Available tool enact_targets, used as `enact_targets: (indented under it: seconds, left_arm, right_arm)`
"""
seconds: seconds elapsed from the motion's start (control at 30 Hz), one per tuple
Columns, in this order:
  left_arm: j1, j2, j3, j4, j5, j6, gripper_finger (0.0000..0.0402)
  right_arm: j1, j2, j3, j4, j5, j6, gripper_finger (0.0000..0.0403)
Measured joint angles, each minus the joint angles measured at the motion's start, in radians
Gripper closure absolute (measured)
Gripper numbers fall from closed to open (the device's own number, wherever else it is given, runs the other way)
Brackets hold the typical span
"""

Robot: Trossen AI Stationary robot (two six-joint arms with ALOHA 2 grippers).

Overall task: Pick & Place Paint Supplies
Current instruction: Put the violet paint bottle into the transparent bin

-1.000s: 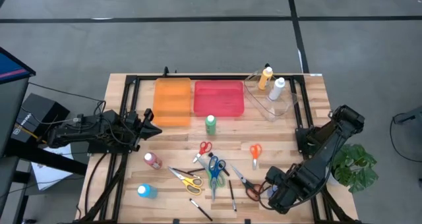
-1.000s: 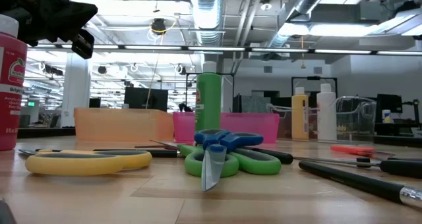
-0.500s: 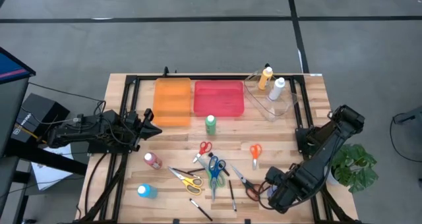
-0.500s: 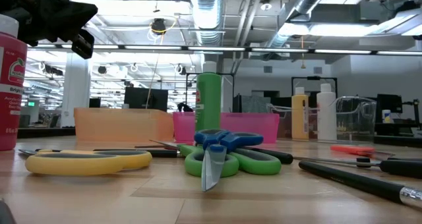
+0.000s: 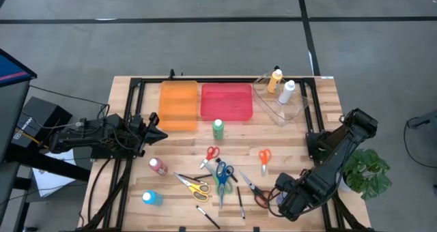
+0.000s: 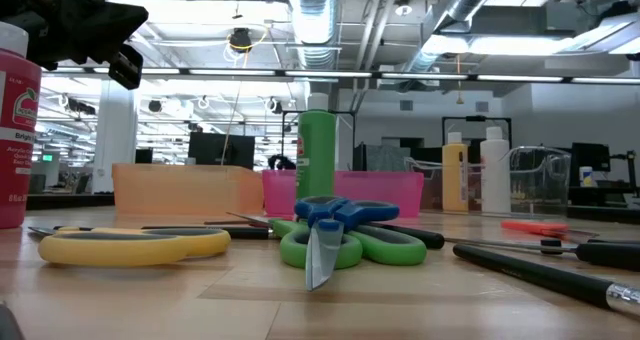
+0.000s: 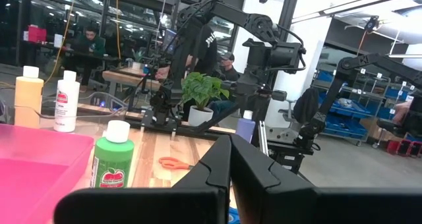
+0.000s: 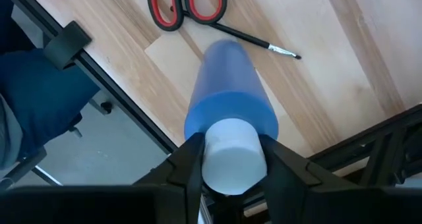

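The right tool (image 8: 227, 159) sits low at the near right corner of the tabletop (image 5: 321, 123), and its two fingers (image 8: 188, 157) are pressed on the white cap of a blue paint bottle (image 8: 227, 99), one on each side. The bottle stands upright on the wood. Just past it lie the red scissors (image 8: 188, 5) and a thin brush (image 8: 260, 43).

To do this step well, the tool should squeeze the cap firmly but not too hard, because the cap is round and smooth and could slip out. Then it should lift straight up, so the bottle does not knock the scissors or the brush.

Farther off are more scissors and brushes in the middle, a green bottle (image 5: 218, 128), a pink bottle (image 5: 158, 166), and another blue bottle (image 5: 151, 198). At the far side sit an orange bin (image 5: 178, 106), a pink bin (image 5: 226, 102), and a clear bin (image 5: 290, 109) with two bottles.

The left tool (image 7: 227, 178) waits at the left side, closed and empty.
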Motion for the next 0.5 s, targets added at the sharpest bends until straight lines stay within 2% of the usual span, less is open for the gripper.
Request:
enact_targets:
  seconds: [0.3,0.5]
  left_arm:
    - [0.000,0.000,0.000,0.000,0.000,0.000,0.0401]
    - [0.000,0.000,0.000,0.000,0.000,0.000,0.0401]
  right_arm:
    - [-0.014,-0.073,0.080,-0.158,0.024,-0.005,0.0290]
    - [-0.104,-0.168,0.115,-0.303,0.086,-0.097,0.0290]
